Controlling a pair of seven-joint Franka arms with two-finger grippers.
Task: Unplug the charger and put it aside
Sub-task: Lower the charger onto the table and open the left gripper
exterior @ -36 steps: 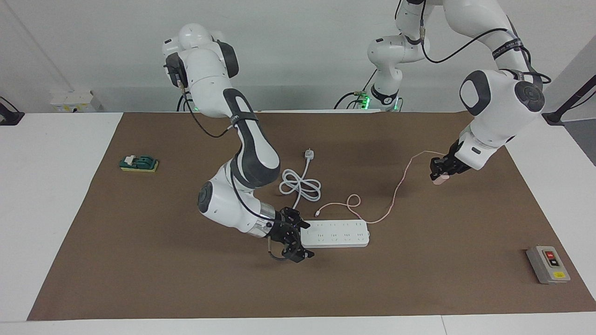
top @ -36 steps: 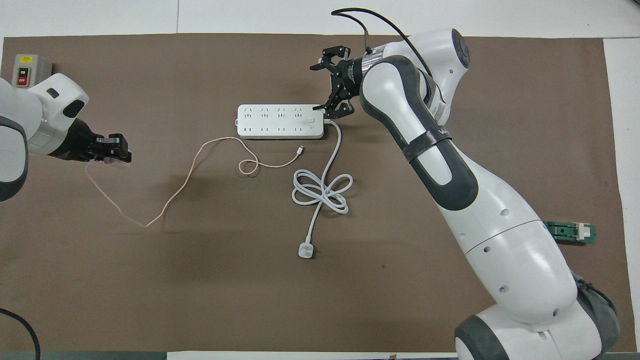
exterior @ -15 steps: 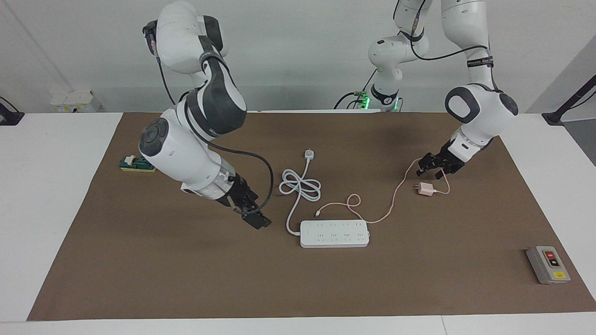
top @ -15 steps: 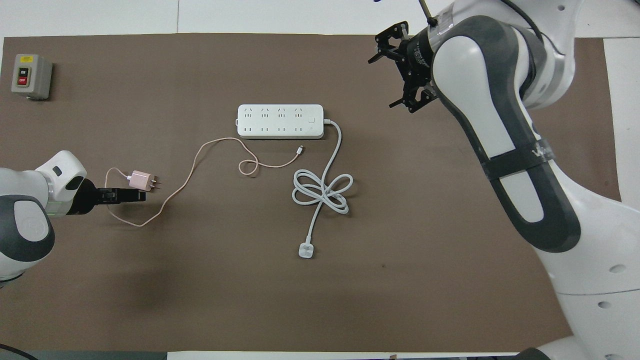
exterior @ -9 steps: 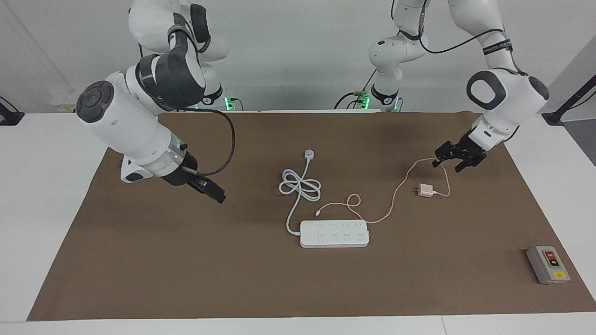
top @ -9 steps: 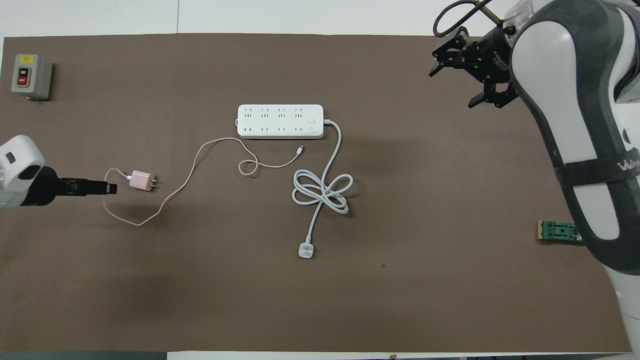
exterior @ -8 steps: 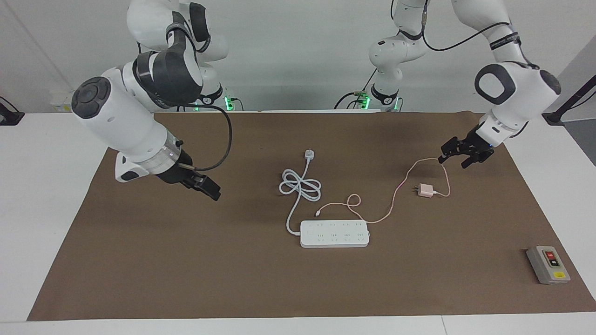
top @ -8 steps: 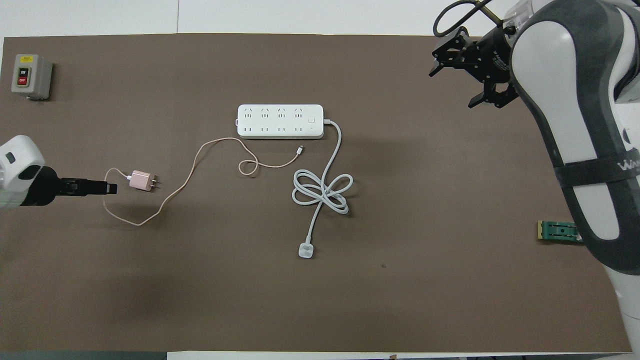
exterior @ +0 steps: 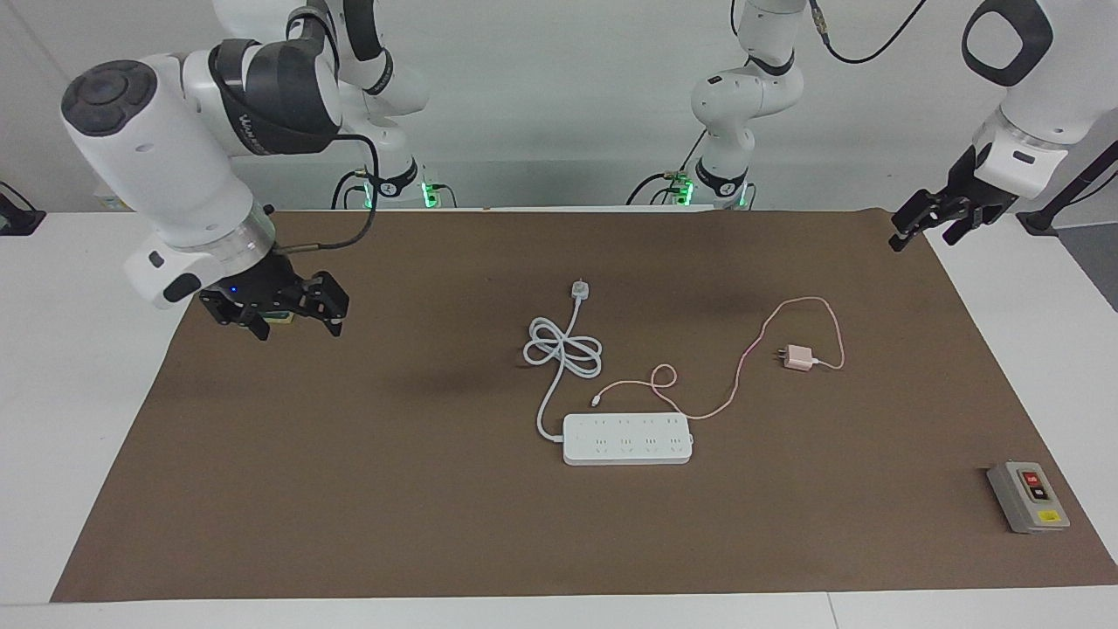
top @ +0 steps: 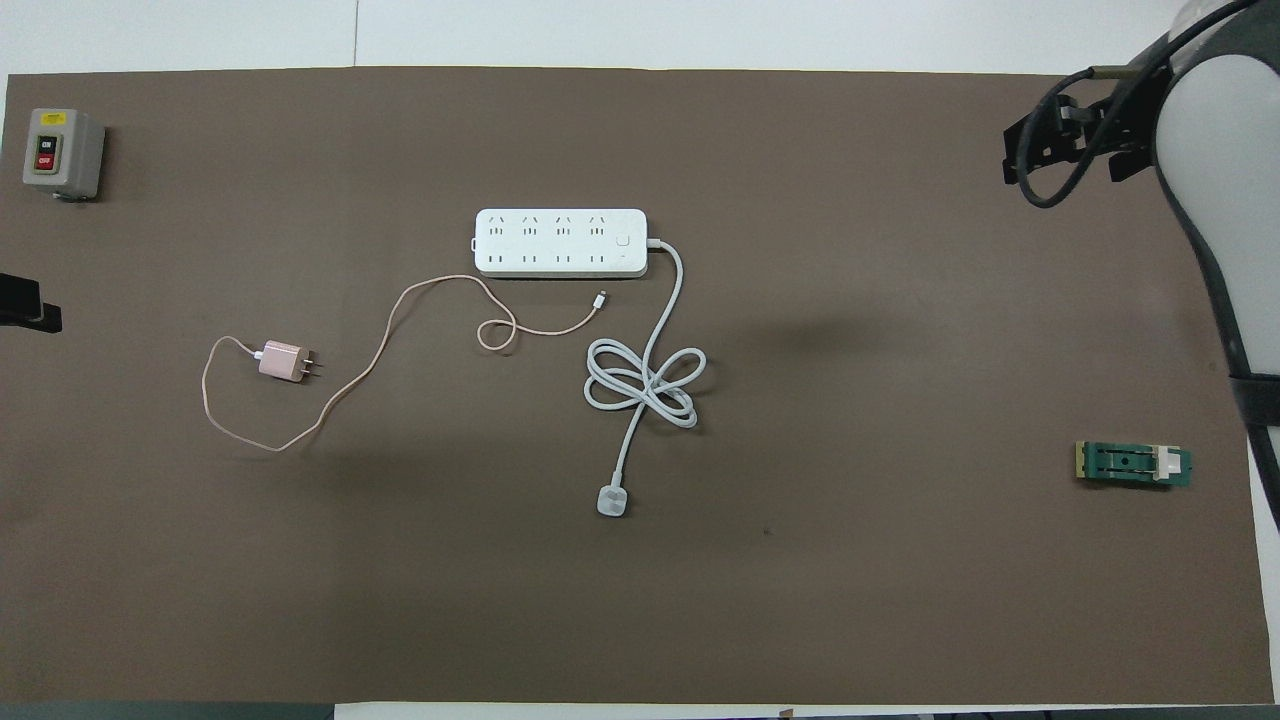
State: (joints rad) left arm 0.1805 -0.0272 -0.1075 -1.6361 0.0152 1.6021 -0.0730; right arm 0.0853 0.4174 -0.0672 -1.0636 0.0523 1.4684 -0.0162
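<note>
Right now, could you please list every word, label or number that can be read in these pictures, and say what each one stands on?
"ON": black button of the grey switch box.
"OFF": red button of the same box.
Yellow sticker on that box: too small to read.
White lettering on the right arm's dark band: too blurred to read.
Power strip: socket marks only, no readable text.

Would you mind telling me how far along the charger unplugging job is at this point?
Done: the charger lies unplugged on the mat, apart from the power strip, toward the left arm's end. In hand: nothing; the left gripper is open over the mat's edge, the right gripper open over the opposite end. Left: seemingly nothing.
</note>
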